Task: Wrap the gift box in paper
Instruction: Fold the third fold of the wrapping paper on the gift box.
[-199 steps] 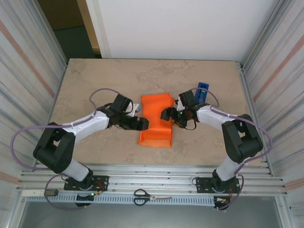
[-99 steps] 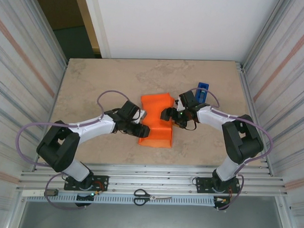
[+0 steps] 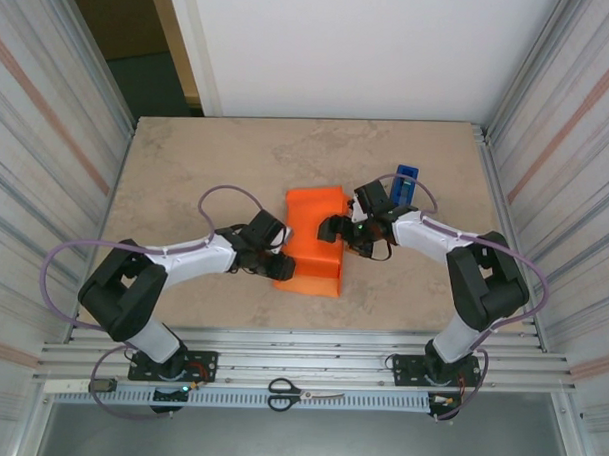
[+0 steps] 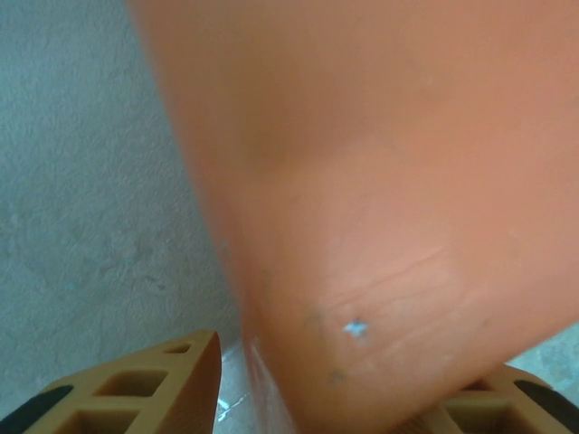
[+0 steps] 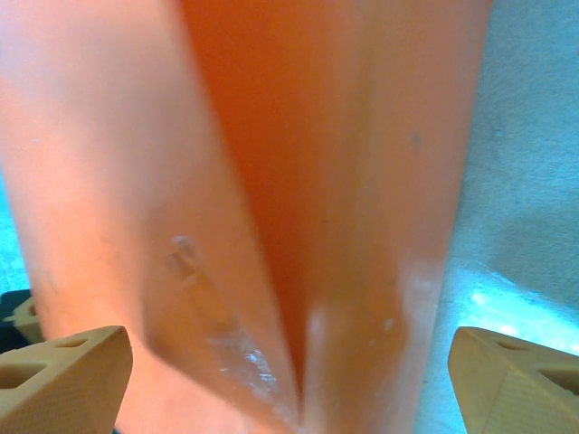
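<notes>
At the bottom edge of the left wrist view: left claw [image 4: 326, 384], tan fingers [image 4: 172, 389] apart on either side of a hanging corner of the paper [image 4: 380, 181]. Sliver of counter [image 4: 90, 181] visible between the left-hand finger and the sheet, so not pinching, as far as can be made out. From above, left claw [image 3: 281, 267] at the lower left corner of the orange bundle.

Bottom corners of the right wrist view: right claw [image 5: 289, 366], spread wide, straddling a long crease of the paper [image 5: 317, 136] without clamping it. From above, right claw [image 3: 334, 229] at the right edge of the sheet, mid-height.

Centre of the top view: paper [image 3: 314, 243] folded over into a raised rectangular hump, lower end loose. Gift box hidden, presumably inside that hump. Blue tape dispenser [image 3: 404, 181] just beyond the right claw, upper right of the bundle. Scissors [image 3: 304, 393] on the rail at the bottom of the frame.

Judged stage: sheet drawn over the box, first fold roughly made. Glossy patches on the paper in the wrist views, possibly tape. Seam otherwise apparently unfixed.

Remaining, by estimate: tucking and closing both ends, securing the seam.
</notes>
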Robot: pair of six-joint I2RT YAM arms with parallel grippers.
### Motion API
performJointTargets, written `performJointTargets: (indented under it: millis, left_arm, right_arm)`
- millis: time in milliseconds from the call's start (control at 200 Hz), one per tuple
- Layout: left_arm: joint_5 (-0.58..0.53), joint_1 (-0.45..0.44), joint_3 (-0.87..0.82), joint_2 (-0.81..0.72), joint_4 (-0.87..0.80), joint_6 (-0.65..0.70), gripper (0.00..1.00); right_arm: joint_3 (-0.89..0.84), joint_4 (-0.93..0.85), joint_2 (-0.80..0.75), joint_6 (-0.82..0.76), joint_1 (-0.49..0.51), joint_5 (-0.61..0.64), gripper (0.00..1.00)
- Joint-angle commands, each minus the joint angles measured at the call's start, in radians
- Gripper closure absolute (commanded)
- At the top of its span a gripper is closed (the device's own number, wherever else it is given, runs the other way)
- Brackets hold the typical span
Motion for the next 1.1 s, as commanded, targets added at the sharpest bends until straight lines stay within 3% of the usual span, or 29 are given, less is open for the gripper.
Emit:
performJointTargets:
  millis: [0, 251, 546, 696, 1097]
  left_arm:
    - [-0.035, -0.006, -0.013, -0.023, 0.022, -0.016, 0.58]
    - [-0.034, -0.008, -0.009, -0.011, 0.031, -0.027, 0.61]
    - [-0.132, -0.047, -0.019, -0.006, 0.034, -0.076, 0.72]
    - [-0.204, -0.061, -0.030, -0.013, 0.021, -0.111, 0.73]
    - [-0.251, -0.104, -0.031, 0.005, 0.025, -0.204, 0.82]
  right_arm:
    - [0.033, -0.013, -0.032, 0.003, 0.009, 0.005, 0.09]
    - [0.004, -0.021, 0.045, 0.011, 0.010, 0.047, 0.11]
    - [-0.041, -0.051, 0.075, -0.007, 0.021, 0.109, 0.20]
    - [-0.059, -0.056, 0.070, -0.011, 0.024, 0.123, 0.20]
    - [-0.068, -0.056, 0.069, -0.014, 0.024, 0.124, 0.21]
